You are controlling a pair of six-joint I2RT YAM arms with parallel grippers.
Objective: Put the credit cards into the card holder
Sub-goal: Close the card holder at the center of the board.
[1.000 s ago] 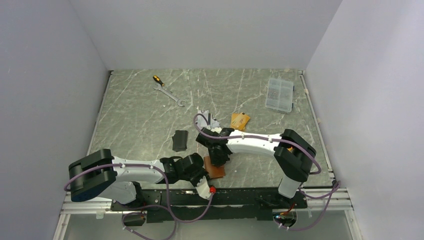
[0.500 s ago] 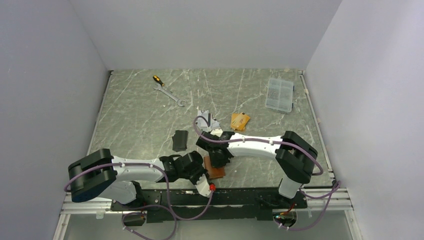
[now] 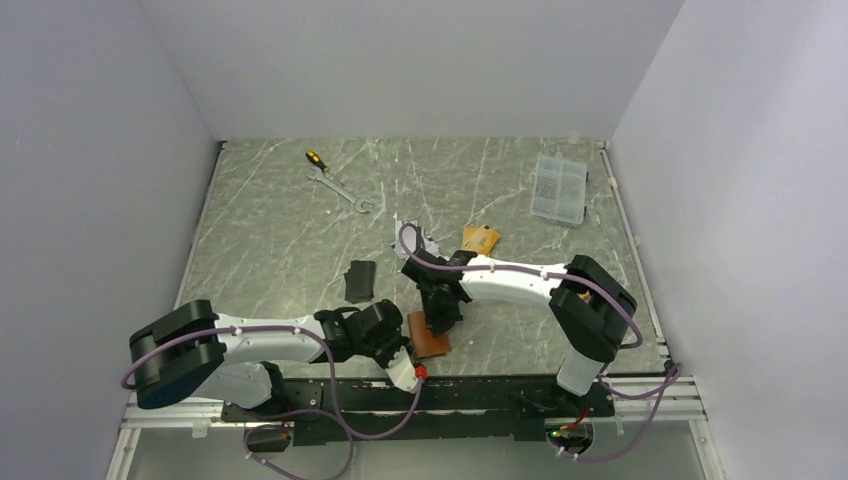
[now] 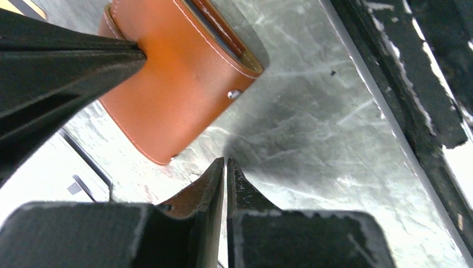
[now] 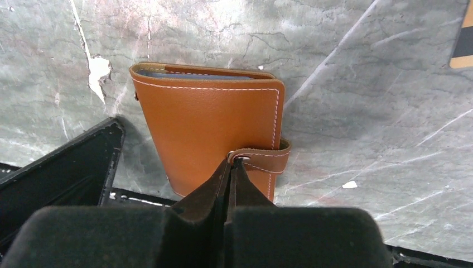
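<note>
- Your right hand (image 5: 230, 162): pinched shut, tips at the card holder (image 5: 206, 123)'s strap (image 5: 268, 159).
- Left wrist view shows a stud (image 4: 234, 94) on its cover; left hand (image 4: 225, 163) closed, empty.
- Overhead: credit cards (image 3: 480, 240) at holder's 1 o'clock.

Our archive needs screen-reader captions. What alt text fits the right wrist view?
Closed brown wallet on a grey marbled table, with the right gripper shut, its tips at the wallet's strap. The corner of a card shows top right.
</note>
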